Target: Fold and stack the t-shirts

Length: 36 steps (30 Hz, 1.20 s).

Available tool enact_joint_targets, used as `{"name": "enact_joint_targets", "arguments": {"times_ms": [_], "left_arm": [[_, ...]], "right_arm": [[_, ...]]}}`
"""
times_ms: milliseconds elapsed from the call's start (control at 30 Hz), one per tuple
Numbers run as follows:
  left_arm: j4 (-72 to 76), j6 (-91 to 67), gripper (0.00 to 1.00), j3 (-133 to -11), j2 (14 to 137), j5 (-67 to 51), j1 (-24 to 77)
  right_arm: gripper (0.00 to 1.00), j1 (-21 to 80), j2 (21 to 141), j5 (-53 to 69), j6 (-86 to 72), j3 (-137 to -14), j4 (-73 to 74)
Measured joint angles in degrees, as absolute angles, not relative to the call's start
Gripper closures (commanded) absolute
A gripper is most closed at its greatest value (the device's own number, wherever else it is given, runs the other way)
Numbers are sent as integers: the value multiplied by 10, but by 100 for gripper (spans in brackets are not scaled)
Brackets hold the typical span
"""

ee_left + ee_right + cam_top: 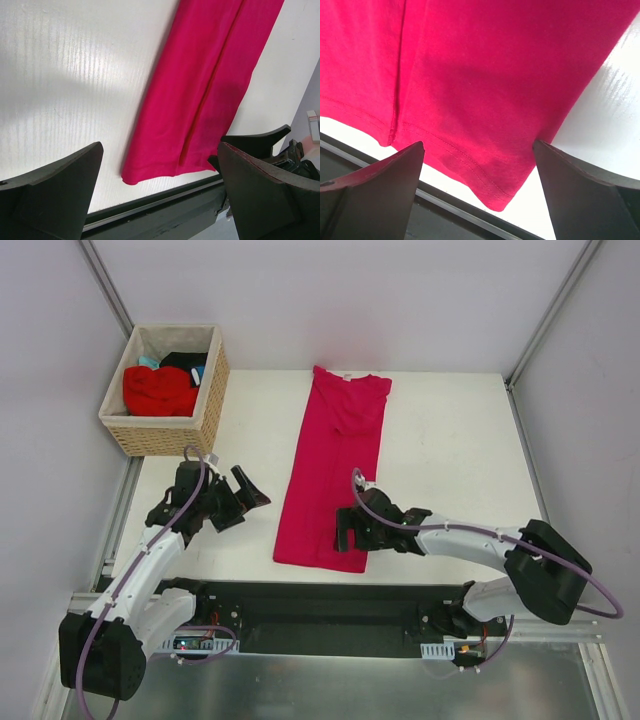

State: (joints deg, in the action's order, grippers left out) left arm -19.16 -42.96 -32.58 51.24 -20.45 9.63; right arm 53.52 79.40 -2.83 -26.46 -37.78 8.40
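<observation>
A crimson-pink t-shirt (330, 465) lies on the white table (450, 450), folded lengthwise into a long narrow strip with its neck at the far end. My right gripper (347, 530) hovers open over the near right corner of its hem; in the right wrist view the hem (485, 165) lies between the spread fingers of the gripper (479, 145). My left gripper (240, 502) is open too, over bare table to the left of the strip. The left wrist view shows the shirt (200, 90) ahead of that gripper (160, 150), untouched. More t-shirts, red (160, 390), black (187, 361) and teal (148, 362), sit bunched in the basket.
A woven wicker basket (205, 405) stands at the far left corner of the table. A black rail (320, 605) runs along the table's near edge just beyond the shirt's hem. Grey walls and metal posts close in the sides and back.
</observation>
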Motion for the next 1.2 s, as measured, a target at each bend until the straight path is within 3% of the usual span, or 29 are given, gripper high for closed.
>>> {"name": "enact_joint_targets", "arguments": {"times_ms": [400, 1200], "left_arm": [[-189, -430, 1, -325, 526, -204, 96], [-138, -443, 1, -280, 554, -238, 97]], "right_arm": [[4, 538, 745, -60, -314, -325, 45], [4, 538, 657, -180, -345, -302, 235]]}}
